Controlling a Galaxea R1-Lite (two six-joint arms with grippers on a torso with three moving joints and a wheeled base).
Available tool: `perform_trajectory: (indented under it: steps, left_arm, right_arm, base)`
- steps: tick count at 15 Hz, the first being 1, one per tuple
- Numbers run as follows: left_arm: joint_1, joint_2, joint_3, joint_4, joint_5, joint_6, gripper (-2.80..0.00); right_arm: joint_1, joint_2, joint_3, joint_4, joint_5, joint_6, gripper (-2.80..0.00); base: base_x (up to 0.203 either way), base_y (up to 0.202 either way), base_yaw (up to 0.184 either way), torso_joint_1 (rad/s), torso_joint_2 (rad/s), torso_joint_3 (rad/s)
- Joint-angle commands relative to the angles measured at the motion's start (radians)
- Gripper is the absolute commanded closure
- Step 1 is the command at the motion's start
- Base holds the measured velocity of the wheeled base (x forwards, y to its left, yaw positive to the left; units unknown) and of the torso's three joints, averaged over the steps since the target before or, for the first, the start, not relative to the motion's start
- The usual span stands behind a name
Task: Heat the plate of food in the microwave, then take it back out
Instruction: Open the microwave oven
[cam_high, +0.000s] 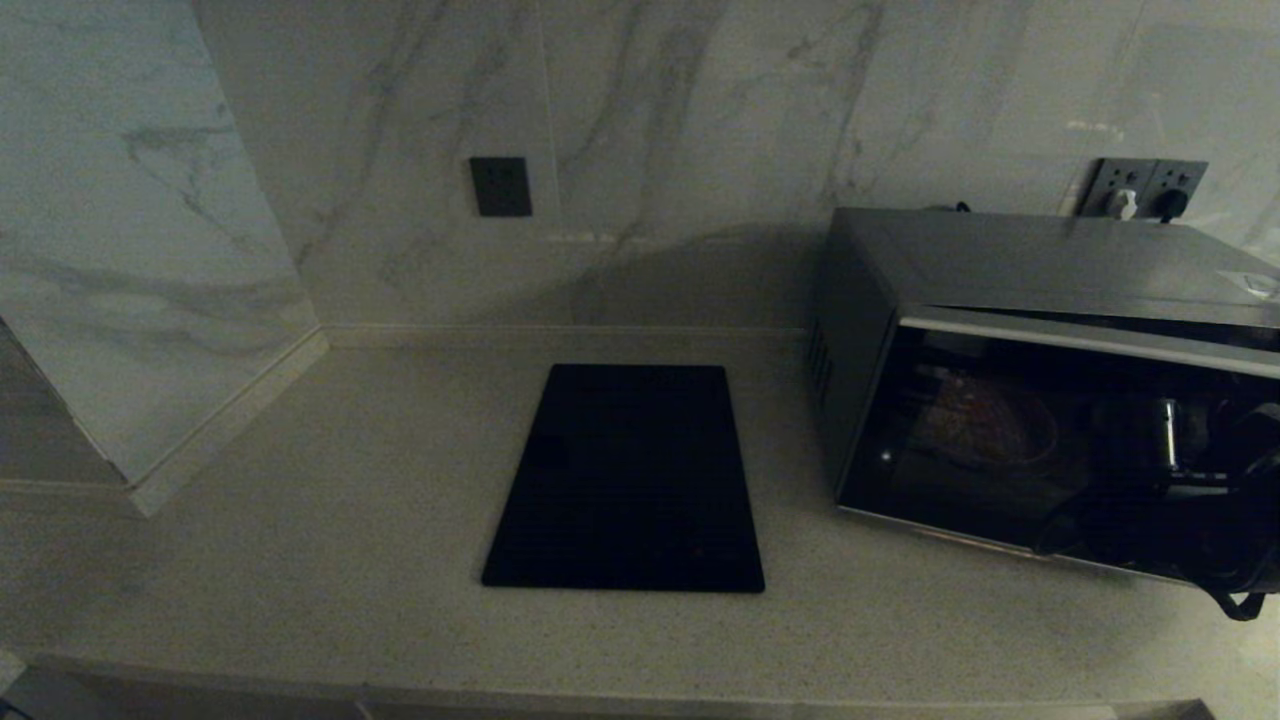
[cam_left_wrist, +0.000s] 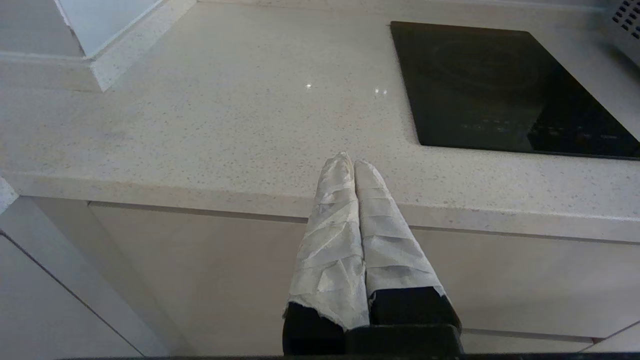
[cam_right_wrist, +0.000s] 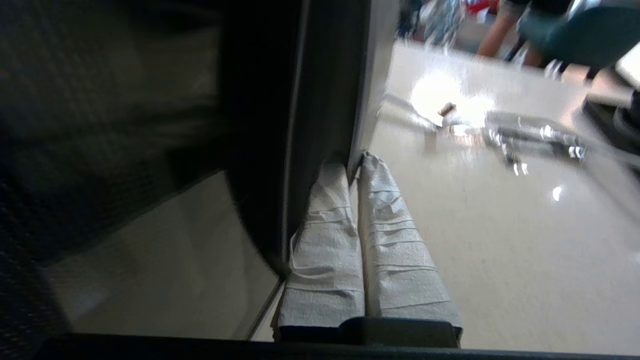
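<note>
- Sitting on the counter (cam_high: 300, 560) at the right: the microwave (cam_high: 1040, 400), its black glass door (cam_high: 1050, 450) slightly ajar along the top edge, not flush with the body.
- Showing dimly through the glass: the plate of food (cam_high: 985, 425), resting inside the cavity.
- Working at the door's far right edge: the right gripper (cam_right_wrist: 356, 165), cloth-wrapped fingers pressed together, tips lying against the door's edge and pinching nothing visible.
- Held parked at the counter's front edge: the left gripper (cam_left_wrist: 353, 165), fingers closed tight and empty, well apart from the black slab (cam_high: 625, 480).
- Judging the step in hand: moving the door, either shutting it for heating or opening it for retrieval; not being able to tell which.
- Calling next for a steady push or pull along the door's swing, without nudging the whole oven.
</note>
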Motion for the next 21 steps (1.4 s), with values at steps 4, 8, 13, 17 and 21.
perform_trajectory:
  steps: [4, 8, 13, 17, 21]
  left_arm:
    - [0.0, 0.002, 0.0, 0.0, 0.001, -0.001, 0.0]
    - [0.0, 0.0, 0.0, 0.0, 0.001, -0.001, 0.0]
    - [0.0, 0.0, 0.0, 0.0, 0.001, -0.001, 0.0]
    - [0.0, 0.001, 0.0, 0.0, 0.001, -0.001, 0.0]
    - [0.0, 0.001, 0.0, 0.0, 0.001, -0.001, 0.0]
  right_arm:
    - [0.13, -0.184, 0.078, -0.01, 0.088, -0.007, 0.0]
    - [0.216, -0.297, 0.157, -0.01, 0.129, -0.007, 0.0]
    - [0.247, -0.61, 0.179, 0.024, 0.18, -0.114, 0.0]
    - [0.197, -0.878, -0.015, 0.234, 0.29, -0.331, 0.0]
    - [0.066, -0.929, -0.241, 0.561, 0.411, -0.396, 0.0]
  base:
    - [0.0, 0.0, 0.0, 0.0, 0.0, 0.0]
    - [0.0, 0.0, 0.0, 0.0, 0.0, 0.0]
    - [0.0, 0.0, 0.0, 0.0, 0.0, 0.0]
    - [0.0, 0.0, 0.0, 0.0, 0.0, 0.0]
    - [0.0, 0.0, 0.0, 0.0, 0.0, 0.0]
